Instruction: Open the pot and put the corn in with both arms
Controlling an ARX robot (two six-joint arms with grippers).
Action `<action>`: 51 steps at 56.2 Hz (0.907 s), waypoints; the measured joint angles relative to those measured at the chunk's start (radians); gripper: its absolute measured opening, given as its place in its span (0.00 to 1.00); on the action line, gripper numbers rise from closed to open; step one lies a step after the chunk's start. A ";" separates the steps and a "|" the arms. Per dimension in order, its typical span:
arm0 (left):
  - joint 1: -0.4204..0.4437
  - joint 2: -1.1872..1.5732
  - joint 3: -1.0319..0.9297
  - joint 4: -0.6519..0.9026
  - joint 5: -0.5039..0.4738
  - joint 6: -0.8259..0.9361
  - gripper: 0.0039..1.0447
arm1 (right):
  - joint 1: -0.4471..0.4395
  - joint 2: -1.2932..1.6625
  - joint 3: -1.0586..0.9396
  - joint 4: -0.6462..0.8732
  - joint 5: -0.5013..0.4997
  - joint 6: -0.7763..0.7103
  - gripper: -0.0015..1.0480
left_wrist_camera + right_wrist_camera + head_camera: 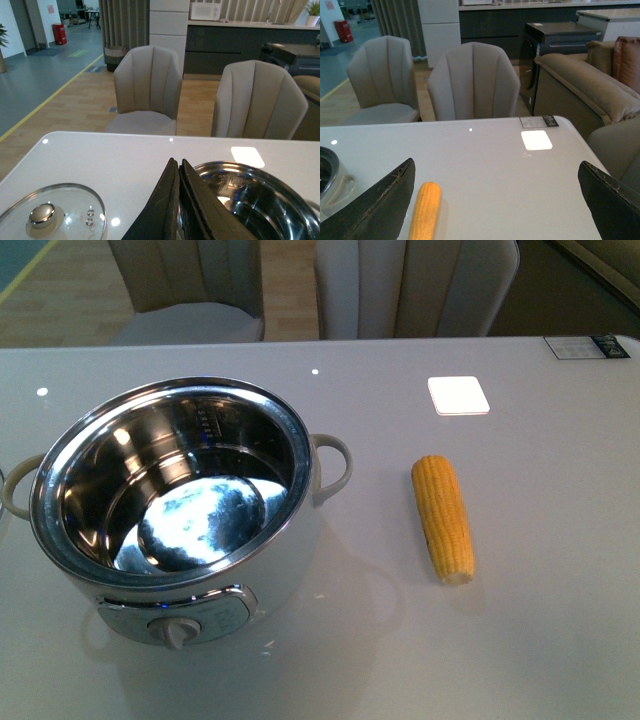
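The pot [300, 550] stands uncovered, steel bowl empty. The corn [443, 517] lies to the pot's right, well apart. A glass lid [50, 217] rests near the pot. The left gripper [179, 200] is pressed together, holding nothing. The right gripper [496, 170] is spread wide, empty.

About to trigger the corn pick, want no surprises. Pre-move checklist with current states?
1. Lid off the pot: ok, it lies on the table.
2. Pot bowl empty: ok.
3. Corn free on the table, apart from the pot: ok.
4. Right end effector open: ok, jaws wide.
5. Corn centred in the right end effector: not ok, it lies off to one side.
6. Left end effector empty: ok, shut on nothing.
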 joint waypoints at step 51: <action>0.000 -0.137 0.000 -0.134 0.001 0.002 0.93 | 0.000 0.000 0.000 0.000 0.000 0.000 0.92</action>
